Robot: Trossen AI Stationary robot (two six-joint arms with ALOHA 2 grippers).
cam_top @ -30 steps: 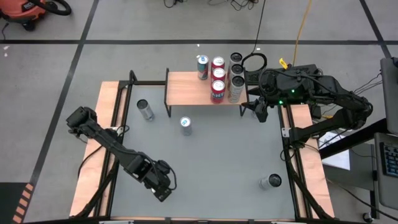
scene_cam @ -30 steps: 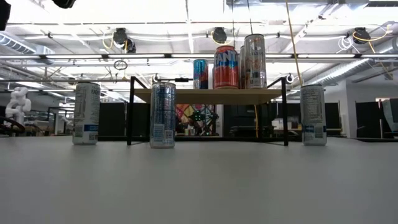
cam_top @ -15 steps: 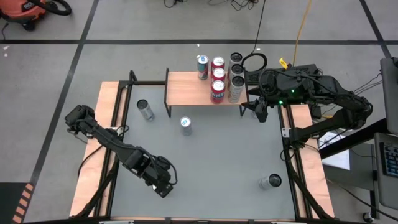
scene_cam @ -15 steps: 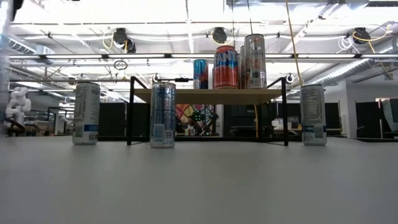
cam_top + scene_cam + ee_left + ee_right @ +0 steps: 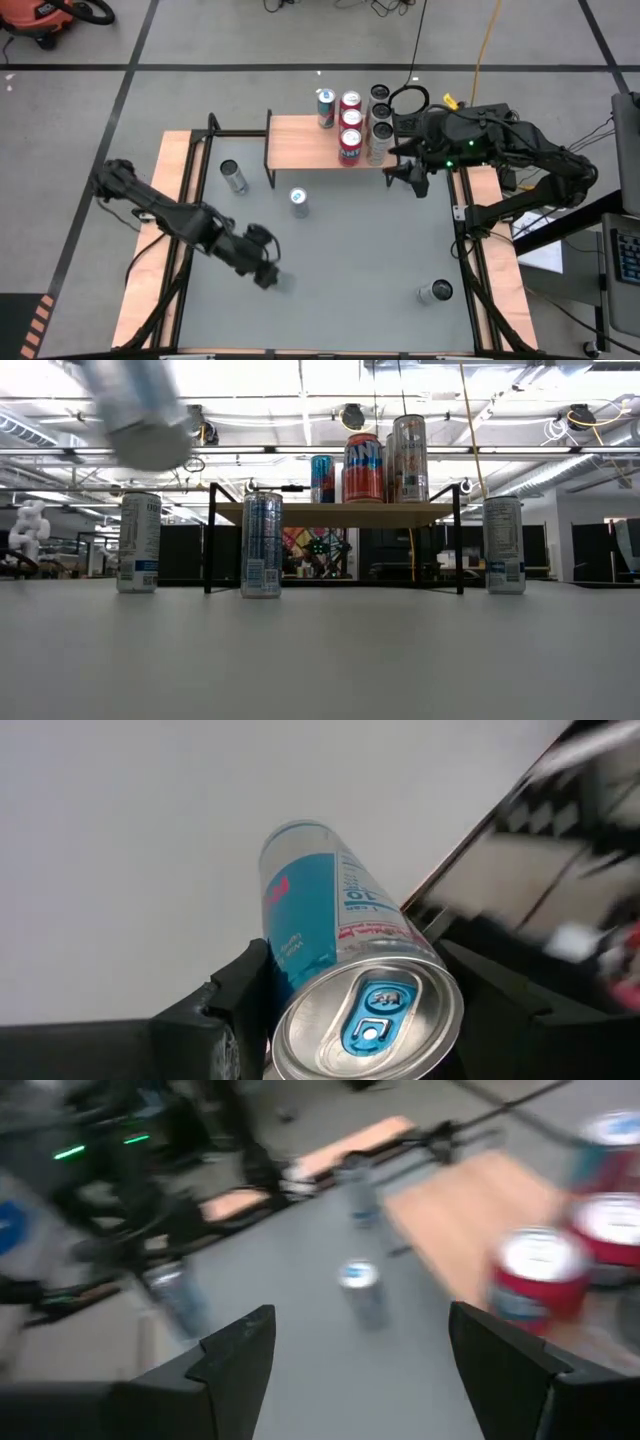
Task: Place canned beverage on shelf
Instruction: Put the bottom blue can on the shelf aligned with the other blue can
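While the left gripper [image 5: 268, 277] pinches a silver-blue can [image 5: 330, 950] above the near table [image 5: 350, 250], the shelf [image 5: 300, 142] lies toward one o'clock, well apart. Can's long axis runs mostly down between the fingers. Free board at the shelf's nine o'clock end. Right gripper [image 5: 415, 180] hovers spread, empty, just beside the shelf's three o'clock end.

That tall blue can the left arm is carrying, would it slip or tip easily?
Probably. The blue can looks smooth and glossy, so it may slide between the left gripper's fingers. It's slim and tall, so likely tippy when set down, and would roll if dropped sideways.
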